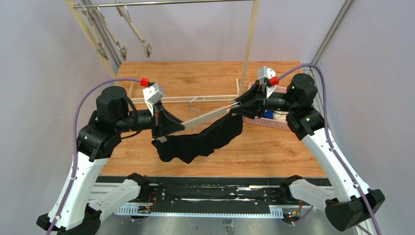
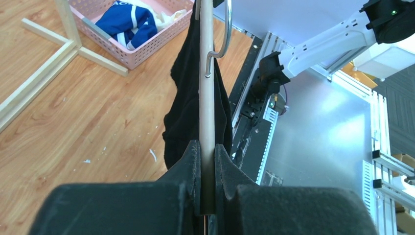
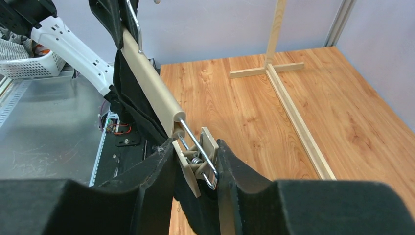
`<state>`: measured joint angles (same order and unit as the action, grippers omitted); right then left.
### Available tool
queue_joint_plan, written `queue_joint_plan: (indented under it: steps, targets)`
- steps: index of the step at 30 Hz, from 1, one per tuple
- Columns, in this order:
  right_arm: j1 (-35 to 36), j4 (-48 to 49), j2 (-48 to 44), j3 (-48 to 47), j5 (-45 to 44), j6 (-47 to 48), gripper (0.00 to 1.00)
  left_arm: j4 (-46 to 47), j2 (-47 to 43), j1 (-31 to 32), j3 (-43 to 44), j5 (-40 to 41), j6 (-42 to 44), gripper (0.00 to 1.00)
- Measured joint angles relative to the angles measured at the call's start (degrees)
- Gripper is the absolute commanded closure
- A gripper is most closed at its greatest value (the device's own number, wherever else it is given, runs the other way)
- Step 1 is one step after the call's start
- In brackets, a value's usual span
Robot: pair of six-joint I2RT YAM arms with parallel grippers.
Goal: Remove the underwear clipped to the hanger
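We take this to be the last of the three releases, with the unclipping itself in hand. Our left hand (image 2: 207, 161) is clamped tight on one end of the hanger (image 2: 206, 73), and the bar runs straight out from between its fingers towards the other arm. That arm reaches low across the worktop (image 1: 274, 147), its wrist turned so the bar lies nearly level and well off the wood.

The black pair (image 1: 200, 142) sags below and beyond that hand in a slack curve, clipped under the bar.

Our right hand (image 3: 195, 147) meets the far end of the bar head-on, forearm level and elbow bent behind it. Its fingers straddle the clip (image 3: 188, 169), one lying against each plate, with black cloth showing just beneath them. It looks like a pinch on the clip, though we cannot tell whether it is hard enough to spread the spring.

Behind the right hand sits the basket (image 2: 147, 46), holding the blue pair (image 2: 122, 24) and the cream pair (image 2: 169, 17).

Next, we judge, comes a firm squeeze square across the plates while the left hand keeps the bar steady, so the cloth slips free rather than dragging the hanger down.
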<state>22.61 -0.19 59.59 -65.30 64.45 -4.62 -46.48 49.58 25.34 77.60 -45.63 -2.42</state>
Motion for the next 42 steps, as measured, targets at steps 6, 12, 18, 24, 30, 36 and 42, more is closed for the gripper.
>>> queue_joint_plan:
  steps: [6,12,18,24,30,36,42]
  targets:
    - [0.57,-1.07,0.68,0.00,-1.07,0.74,0.83,0.09,0.04,-0.02,-0.87,0.81,-0.94,1.00]
    - [1.27,-2.05,0.09,-0.02,-3.34,2.47,0.44,2.60,0.70,0.02,-1.46,0.42,-1.70,1.00]
    - [1.88,-2.10,0.68,-1.03,-2.67,2.73,0.42,4.24,1.70,0.02,-1.57,-0.20,-1.97,1.00]
    - [1.92,-1.03,1.92,-1.68,-0.33,1.29,0.98,4.31,1.53,0.04,-1.57,-0.76,-1.79,1.00]
    - [1.95,-1.49,1.79,-1.73,4.94,0.81,1.00,3.52,0.50,0.07,-1.60,-1.88,-1.07,1.00]
    - [2.01,-1.95,1.18,-1.81,2.99,1.16,0.30,4.09,1.01,0.20,-1.60,-1.90,-1.09,1.00]
    - [2.19,0.37,-4.46,1.97,-10.43,1.51,0.28,4.87,2.23,0.20,-1.42,-0.81,-1.53,1.00]
